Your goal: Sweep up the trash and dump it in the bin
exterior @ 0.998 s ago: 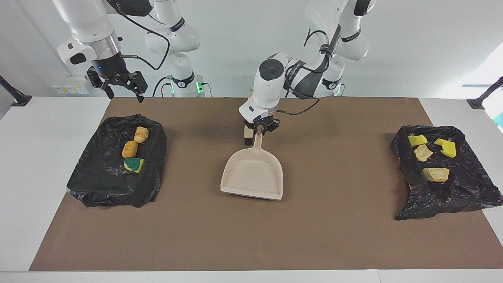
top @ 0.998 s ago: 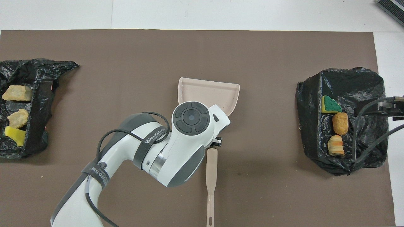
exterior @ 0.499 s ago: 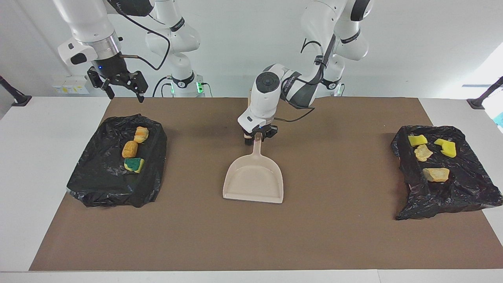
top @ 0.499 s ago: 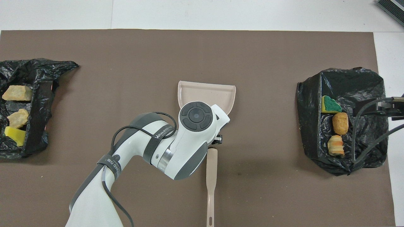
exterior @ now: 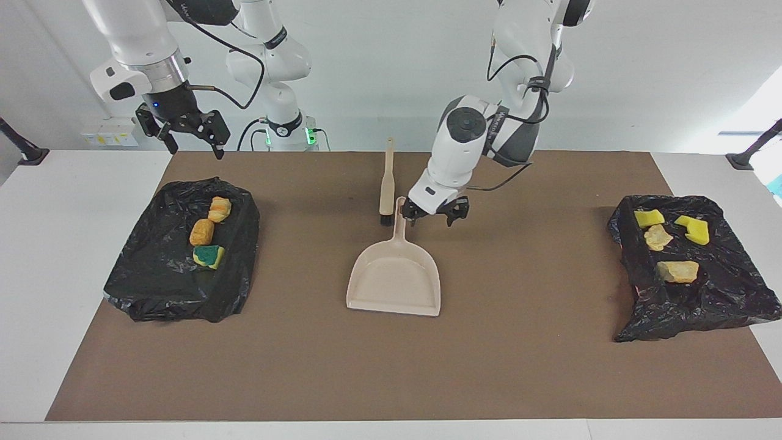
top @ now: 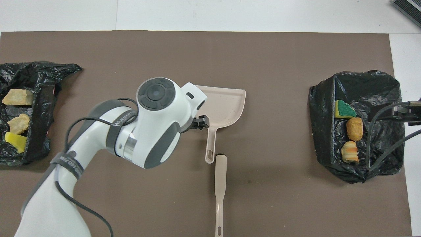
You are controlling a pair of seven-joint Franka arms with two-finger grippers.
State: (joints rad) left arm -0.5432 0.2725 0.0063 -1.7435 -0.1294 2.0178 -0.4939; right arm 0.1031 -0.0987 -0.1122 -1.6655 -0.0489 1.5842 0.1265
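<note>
While trash (exterior: 206, 232) fills both bins (exterior: 159, 287), we hover wide, empty left fingers (exterior: 435, 215) beside the dustpan (exterior: 394, 275); right fingers (exterior: 190, 142) wide above a bin.

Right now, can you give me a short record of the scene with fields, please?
dustpan: flat on the mat at mid-table, nothing in it, not held
brush: lying by the dustpan's handle, nearer the robots
left tool: open, beside the dustpan's handle
right tool: open, raised by its bin
trash: pieces in both bins
</note>
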